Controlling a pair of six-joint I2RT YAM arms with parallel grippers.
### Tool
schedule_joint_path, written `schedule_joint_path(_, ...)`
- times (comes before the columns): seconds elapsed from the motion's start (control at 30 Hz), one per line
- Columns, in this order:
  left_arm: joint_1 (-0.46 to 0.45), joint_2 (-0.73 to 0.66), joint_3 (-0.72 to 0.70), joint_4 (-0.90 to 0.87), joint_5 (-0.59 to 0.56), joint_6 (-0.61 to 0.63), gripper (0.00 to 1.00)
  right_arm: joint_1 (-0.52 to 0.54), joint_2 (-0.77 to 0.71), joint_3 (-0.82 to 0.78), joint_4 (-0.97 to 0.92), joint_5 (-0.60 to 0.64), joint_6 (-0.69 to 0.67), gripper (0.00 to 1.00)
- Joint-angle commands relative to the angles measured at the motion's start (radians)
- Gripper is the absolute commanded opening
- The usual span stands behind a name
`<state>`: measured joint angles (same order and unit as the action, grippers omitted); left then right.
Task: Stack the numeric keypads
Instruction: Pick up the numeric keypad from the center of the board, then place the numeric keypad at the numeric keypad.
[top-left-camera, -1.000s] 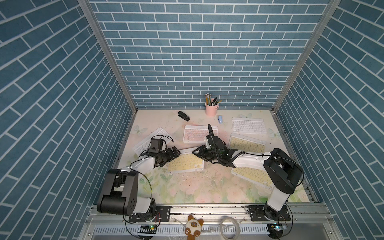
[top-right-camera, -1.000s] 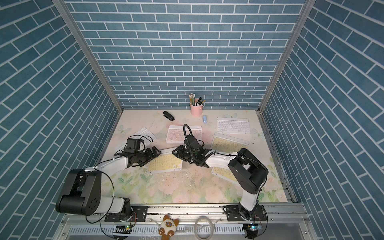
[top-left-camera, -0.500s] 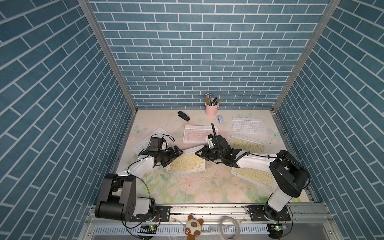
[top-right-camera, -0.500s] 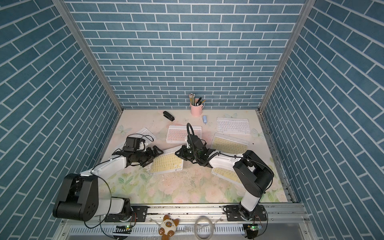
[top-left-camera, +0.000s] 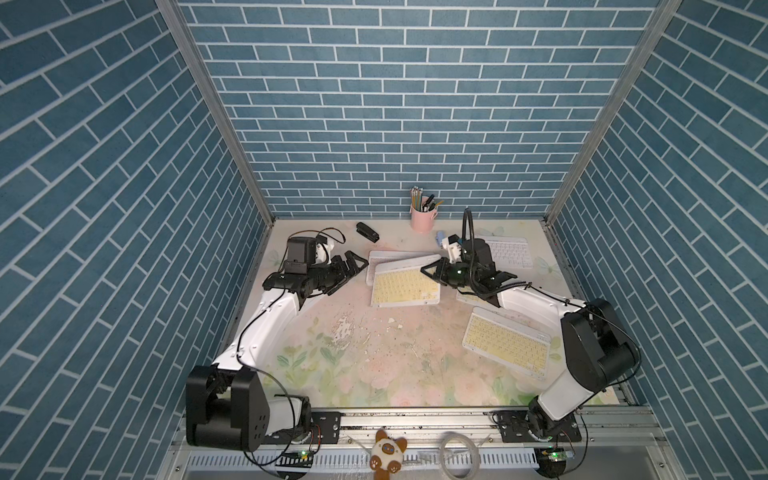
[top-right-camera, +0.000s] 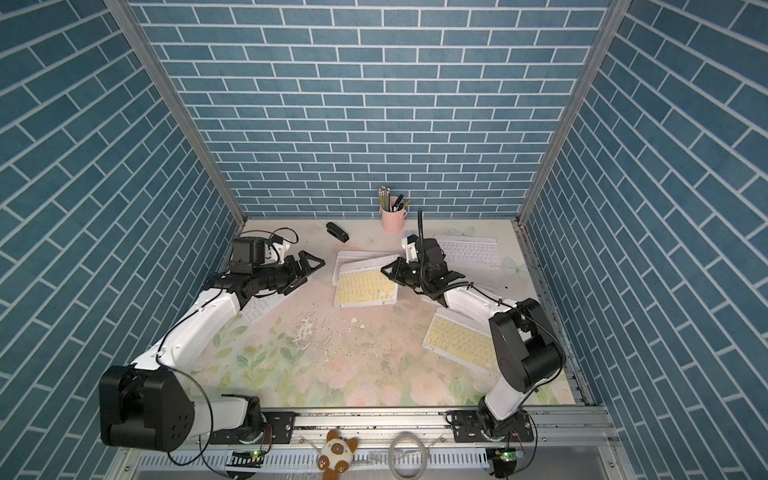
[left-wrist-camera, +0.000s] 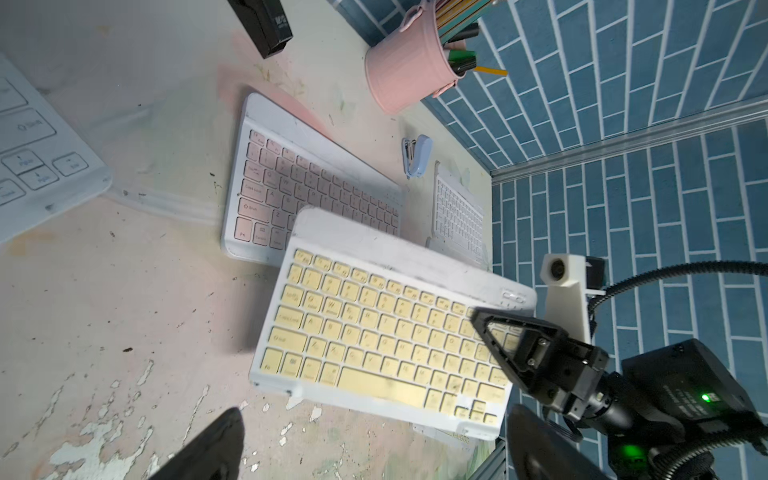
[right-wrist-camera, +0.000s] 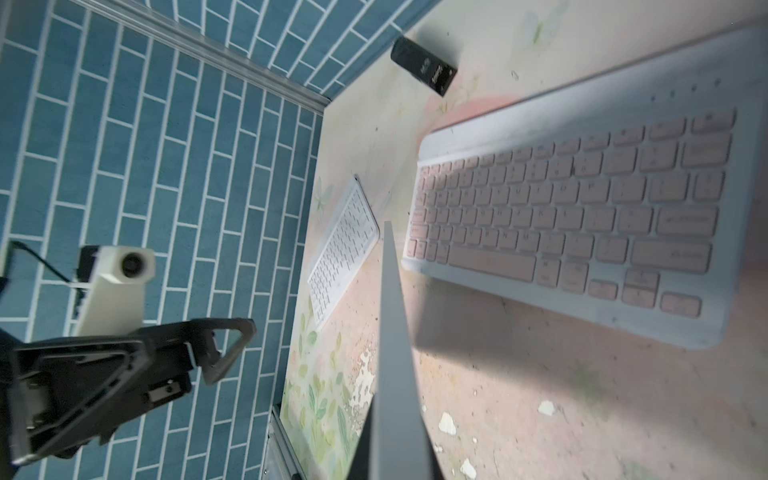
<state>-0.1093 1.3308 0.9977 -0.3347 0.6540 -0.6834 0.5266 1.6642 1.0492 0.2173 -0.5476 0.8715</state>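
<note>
The right gripper is clamping shut on the short edge of a yellow-keyed keypad and holding it up off the table, a little in front of the pink pencil cup as seen from the robot's side. In the left wrist view the yellow-keyed keypad is tilting, with a shadow lying under it. Its far edge is overlapping a pink-keyed keypad, which is lying flat between it and the pink pencil cup; whether the two are touching I cannot tell.

The left gripper is hovering with its jaws standing wide apart and holding nothing. It is on the cup's left-arm side, apart from the yellow-keyed keypad's free end. A white-keyed keypad is lying partly under the left arm, farther from the cup than that gripper.

On the cup's right-arm side another white keypad is lying flat. A second yellow keypad is lying well in front of the cup, near the right arm's elbow. A sliver of one more keypad is showing under the right arm, mostly hidden.

A black stapler is sitting near the cup on its left-arm side, and a small blue stapler is sitting just beside the cup on its right-arm side
</note>
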Motion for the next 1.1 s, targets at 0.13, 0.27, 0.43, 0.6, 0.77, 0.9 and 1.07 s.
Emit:
schedule_joint_path(0.13,0.006,0.086,0.012,0.07,0.02,-0.026,1.0,-0.057,0.124,0.09,0.225,-0.147,0.027,0.0)
schedule_joint_path(0.27,0.006,0.132,0.023,0.112,0.023,-0.041,0.99,-0.09,0.212,0.121,0.325,-0.174,0.079,0.0)
schedule_joint_path(0.43,0.006,0.184,0.044,0.141,0.027,-0.05,1.0,-0.118,0.293,0.171,0.373,-0.215,0.091,0.0)
schedule_joint_path(0.6,0.005,0.215,0.068,0.144,0.024,-0.047,1.0,-0.138,0.351,0.204,0.439,-0.254,0.135,0.0)
schedule_joint_path(0.77,0.005,0.245,0.081,0.157,0.024,-0.048,1.0,-0.146,0.411,0.243,0.475,-0.279,0.167,0.0)
schedule_joint_path(0.9,0.005,0.26,0.085,0.161,0.026,-0.046,1.0,-0.148,0.447,0.264,0.488,-0.294,0.173,0.0)
schedule_joint_path(1.07,0.005,0.274,0.082,0.164,0.027,-0.041,1.0,-0.149,0.491,0.288,0.51,-0.316,0.191,0.0)
